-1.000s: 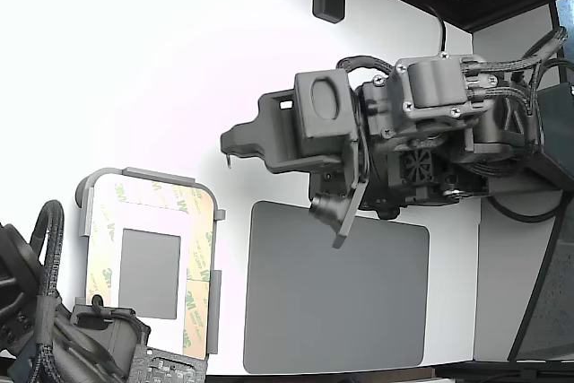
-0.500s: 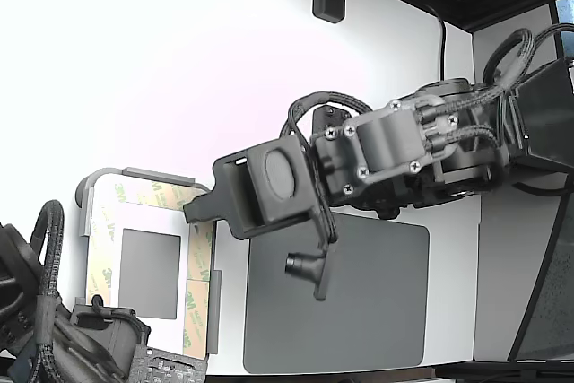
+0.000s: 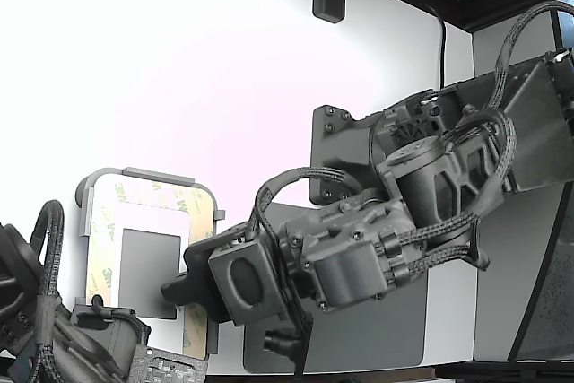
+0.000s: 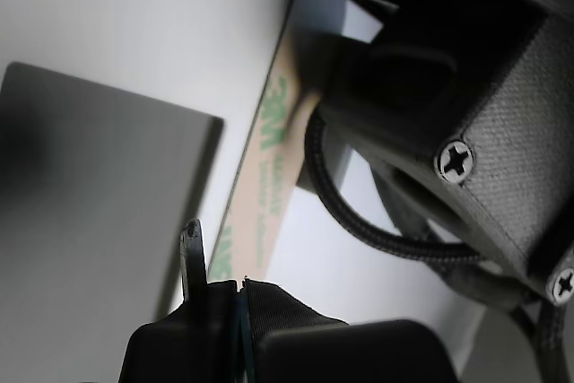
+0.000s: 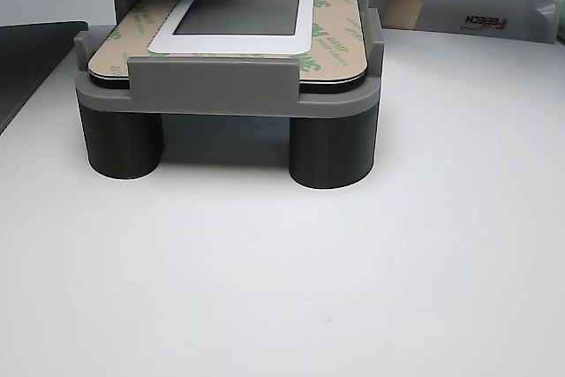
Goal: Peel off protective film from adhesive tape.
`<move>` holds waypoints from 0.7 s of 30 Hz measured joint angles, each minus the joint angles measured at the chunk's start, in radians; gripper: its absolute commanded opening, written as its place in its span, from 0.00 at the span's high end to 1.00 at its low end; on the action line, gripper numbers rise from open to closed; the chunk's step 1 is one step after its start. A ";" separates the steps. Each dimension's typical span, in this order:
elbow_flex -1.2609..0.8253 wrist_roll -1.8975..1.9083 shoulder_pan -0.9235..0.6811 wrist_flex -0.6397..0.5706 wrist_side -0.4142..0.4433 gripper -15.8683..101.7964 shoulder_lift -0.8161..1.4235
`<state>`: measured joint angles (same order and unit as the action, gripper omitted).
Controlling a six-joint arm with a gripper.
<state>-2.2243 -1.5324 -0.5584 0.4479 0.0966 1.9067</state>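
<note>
The adhesive tape (image 3: 199, 226) forms a frame of tan 3M-printed protective film (image 5: 331, 24) around a small grey rectangle (image 3: 149, 274) on a white plate (image 5: 229, 41), held in a light grey holder (image 3: 134, 175). My gripper (image 3: 170, 291) has thin pointed tips and hangs low over the frame's right-hand strip, at the edge of the grey rectangle in the exterior view. In the wrist view the gripper (image 4: 217, 253) sits just off a liner strip (image 4: 269, 150). Its jaws look pressed together with nothing between them.
A dark grey rounded mat (image 3: 386, 329) lies right of the holder in the exterior view, partly under my arm. A second arm (image 3: 54, 338) sits at the holder's near end. In the other view a box (image 5: 477, 8) of scraps stands behind the holder.
My arm has swung down and toward the exterior view's left, from above the mat's far edge to over the holder's right side. The tape frame and second arm have not moved.
</note>
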 measured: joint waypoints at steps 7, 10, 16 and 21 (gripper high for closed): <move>-0.002 0.000 -0.038 -0.026 0.038 0.96 -0.028; 0.015 -0.014 -0.049 -0.021 0.041 0.96 -0.054; 0.040 -0.035 -0.066 -0.008 0.035 0.96 -0.094; 0.055 -0.037 -0.087 0.012 0.038 0.96 -0.103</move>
<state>-2.1690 -1.5693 -0.6458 0.4602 0.1350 1.8040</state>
